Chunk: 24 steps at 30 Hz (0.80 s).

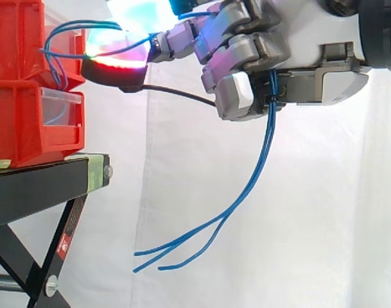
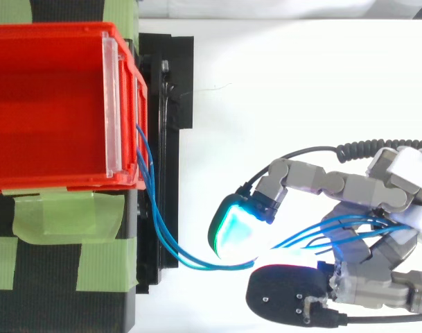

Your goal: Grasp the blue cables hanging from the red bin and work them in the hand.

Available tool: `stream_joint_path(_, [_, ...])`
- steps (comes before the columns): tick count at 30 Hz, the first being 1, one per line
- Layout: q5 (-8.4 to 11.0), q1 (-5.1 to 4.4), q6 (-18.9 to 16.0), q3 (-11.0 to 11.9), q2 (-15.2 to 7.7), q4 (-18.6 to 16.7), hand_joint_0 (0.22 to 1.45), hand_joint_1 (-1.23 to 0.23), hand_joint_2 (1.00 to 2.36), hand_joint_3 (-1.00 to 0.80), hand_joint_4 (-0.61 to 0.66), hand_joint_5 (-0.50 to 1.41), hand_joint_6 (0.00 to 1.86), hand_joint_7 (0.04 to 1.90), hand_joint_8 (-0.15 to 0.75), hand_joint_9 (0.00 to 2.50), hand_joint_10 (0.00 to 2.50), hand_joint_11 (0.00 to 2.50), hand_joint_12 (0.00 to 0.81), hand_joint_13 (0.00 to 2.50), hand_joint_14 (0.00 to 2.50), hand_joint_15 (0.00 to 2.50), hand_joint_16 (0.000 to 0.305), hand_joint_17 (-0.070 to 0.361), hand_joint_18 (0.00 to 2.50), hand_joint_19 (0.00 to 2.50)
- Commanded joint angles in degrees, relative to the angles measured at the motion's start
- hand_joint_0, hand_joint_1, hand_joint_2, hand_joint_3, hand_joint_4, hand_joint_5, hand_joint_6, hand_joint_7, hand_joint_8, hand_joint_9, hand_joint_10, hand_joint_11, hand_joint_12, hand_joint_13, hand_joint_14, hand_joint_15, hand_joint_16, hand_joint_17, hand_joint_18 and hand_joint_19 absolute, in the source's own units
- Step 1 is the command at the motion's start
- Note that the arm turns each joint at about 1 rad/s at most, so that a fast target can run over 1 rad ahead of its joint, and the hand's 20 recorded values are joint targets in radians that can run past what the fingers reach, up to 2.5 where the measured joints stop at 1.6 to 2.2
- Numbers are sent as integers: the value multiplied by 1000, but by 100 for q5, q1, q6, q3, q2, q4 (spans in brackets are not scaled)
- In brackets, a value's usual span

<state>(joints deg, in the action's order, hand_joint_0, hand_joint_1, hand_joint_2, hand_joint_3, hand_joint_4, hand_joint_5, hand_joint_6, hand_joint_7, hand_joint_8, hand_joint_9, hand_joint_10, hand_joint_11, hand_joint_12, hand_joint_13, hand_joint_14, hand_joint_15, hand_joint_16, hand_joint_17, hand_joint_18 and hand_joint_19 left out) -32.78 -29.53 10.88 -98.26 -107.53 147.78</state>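
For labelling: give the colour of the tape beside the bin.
Light green tape, clearest in the top view.

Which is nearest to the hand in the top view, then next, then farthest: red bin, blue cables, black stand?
1. blue cables: gripped in the hand, trailing left.
2. black stand: strip left of the hand.
3. red bin: farthest, upper left.

The red bin [image 2: 51,31] is smooth, glossy plastic with a clear plastic front panel [image 2: 112,104]. The blue cables [image 1: 269,125] have smooth sheathing. The robot hand [image 1: 246,48] has matt grey casing. Matt green tape [image 2: 65,215] covers the black stand [image 1: 34,189]. The white curtain [image 1: 311,224] is cloth.
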Motion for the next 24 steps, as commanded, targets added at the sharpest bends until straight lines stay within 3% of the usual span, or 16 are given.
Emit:
stream_joint_path(1, [0, 0, 2, 0, 4, -4, 1213, -643, 1013, 324, 210, 382, 12, 1294, 580, 1706, 2500, 2500, 706, 2097, 2500, 2148, 210, 158, 2500, 766])
stream_joint_path(11, [0, -17, 37, 0, 4, -48, 1292, -643, 1008, 431, 204, 408, 11, 1315, 580, 1706, 2500, 2500, 706, 2097, 2500, 2148, 210, 158, 2500, 766])
stream_joint_path(18, [0, -9, 37, 0, -5, -48, 1271, -648, 1009, 408, 193, 415, 10, 1325, 580, 1706, 2500, 2500, 706, 2097, 2500, 2148, 210, 158, 2500, 766])
stream_joint_path(20, [0, -17, 37, 0, 4, -48, 1168, -653, 1019, 166, 206, 410, 9, 1333, 580, 1706, 2500, 2500, 706, 2097, 2500, 2148, 210, 158, 2500, 766])
stream_joint_path(24, [0, -9, 37, 0, -5, -48, 1097, -654, 1025, -13, 209, 407, 9, 1362, 580, 1706, 2500, 2500, 706, 2097, 2500, 2148, 210, 158, 2500, 766])
